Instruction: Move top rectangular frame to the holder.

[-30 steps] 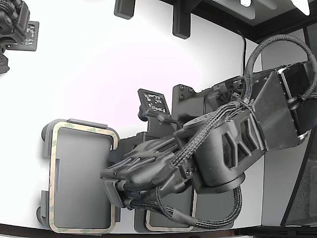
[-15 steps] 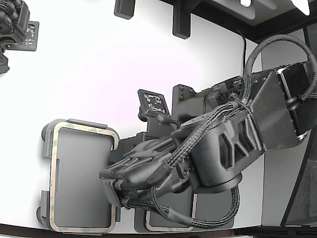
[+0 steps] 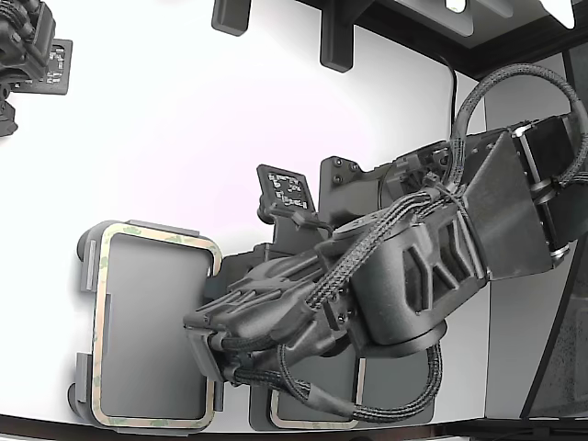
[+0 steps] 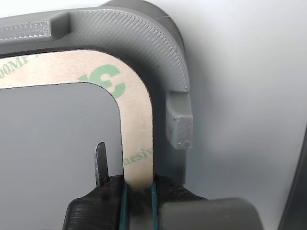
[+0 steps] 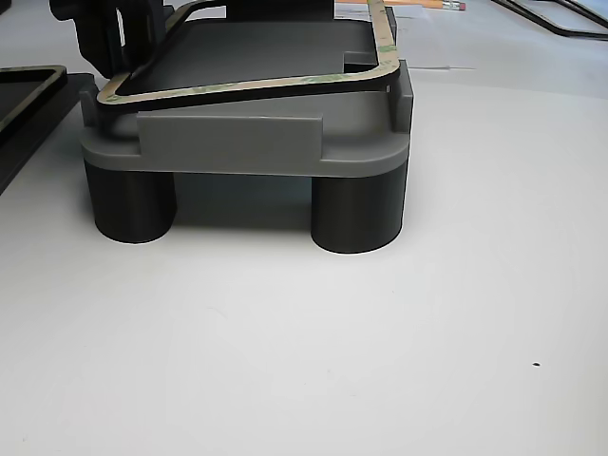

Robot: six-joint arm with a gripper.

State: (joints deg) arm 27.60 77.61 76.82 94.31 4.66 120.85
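The beige-tan rectangular frame (image 3: 103, 322) lies over the light grey holder (image 3: 86, 250) at the exterior view's lower left. My gripper (image 3: 200, 342) is shut on the frame's long side nearest the arm. In the wrist view the fingertips (image 4: 175, 194) pinch the tan rim (image 4: 136, 139) just inside the holder's rounded corner (image 4: 144, 38) and a raised tab. In the other view the frame (image 5: 256, 85) sits slightly tilted on the holder (image 5: 228, 142), with the gripper (image 5: 123, 38) at its far left side.
Another identical frame (image 3: 317, 421) lies on a dark mat under my arm. Black fixtures (image 3: 335, 41) stand at the table's far edge. A second arm (image 3: 23, 46) is at the upper left. The holder stands on dark round legs (image 5: 356, 214).
My gripper has edged slightly toward the exterior view's left and the held frame has shifted a little over the holder. Nothing else has moved.
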